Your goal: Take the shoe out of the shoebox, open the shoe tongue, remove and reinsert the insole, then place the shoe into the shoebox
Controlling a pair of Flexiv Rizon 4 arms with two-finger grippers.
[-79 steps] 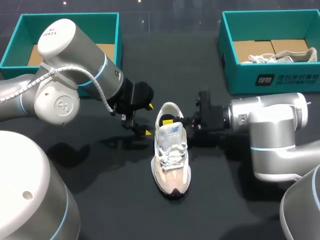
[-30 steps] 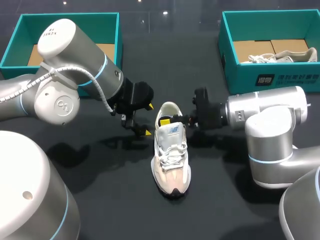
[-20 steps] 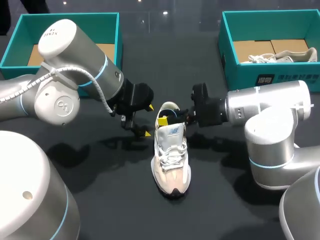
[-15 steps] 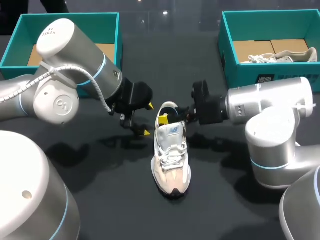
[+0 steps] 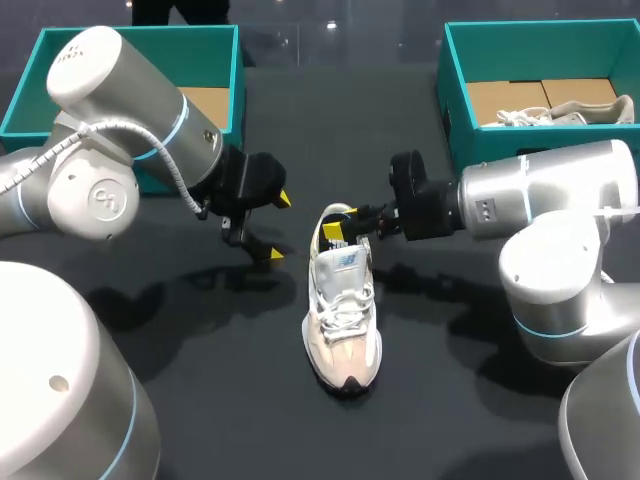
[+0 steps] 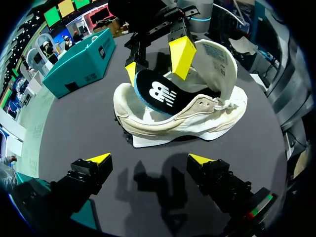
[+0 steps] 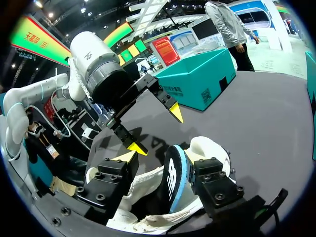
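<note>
Mid-tabletop, shoe upright and unheld, insole half out.

Behind, two teal shoeboxes, left and right, the right with a second shoe; well apart, blocking nothing. With no hold on the shoe, likely to tip or drag along should the insole snag toward the toe. Left gripper spread wide just beside the heel, touching nothing. Right gripper at the raised insole; cannot tell whether clamped, so may slip off.

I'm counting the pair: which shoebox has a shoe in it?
The right shoebox: a beige shoe lies inside it. The left shoebox shows only its cardboard floor.
</note>
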